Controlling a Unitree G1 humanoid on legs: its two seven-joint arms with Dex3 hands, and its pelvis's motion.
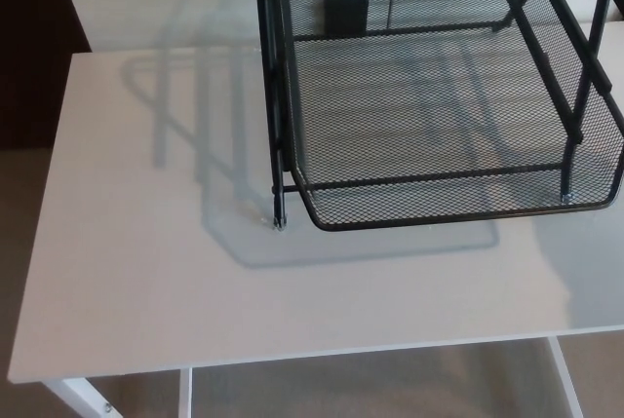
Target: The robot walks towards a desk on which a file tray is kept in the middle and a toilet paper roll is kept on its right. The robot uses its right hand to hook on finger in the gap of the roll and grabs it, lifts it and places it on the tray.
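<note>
White metal legs (83, 397) at the very bottom, angled out beneath the near edge, with beige floor (21, 243) off to the left. Just above, a pale matte surface (136, 291), plain across its near and left parts, crossed only by a grey barred shadow (234, 233).

Further in, on the right half of the view: black wire-mesh file tray (439, 218), standing on the surface and cut off by the top and right edges. Fine diamond mesh for the floor and low walls, with a thicker rounded rim along the front, curving at the near-left corner. Slim black uprights (279, 145) on the left side, feet touching the surface just beside that corner. Dark bars running front to back on the right, and a thin rod across the front of the mesh. Higher up, at the top edge, part of a second mesh tier.

Seen through the mesh at the back, a small dark rectangular object (344, 11), too indistinct to name. Far left, beyond the surface, a dark brown panel (34, 48).

Toilet paper roll nowhere in view. Left hand and right hand both outside the picture, so impossible to tell how the fingers stand.
</note>
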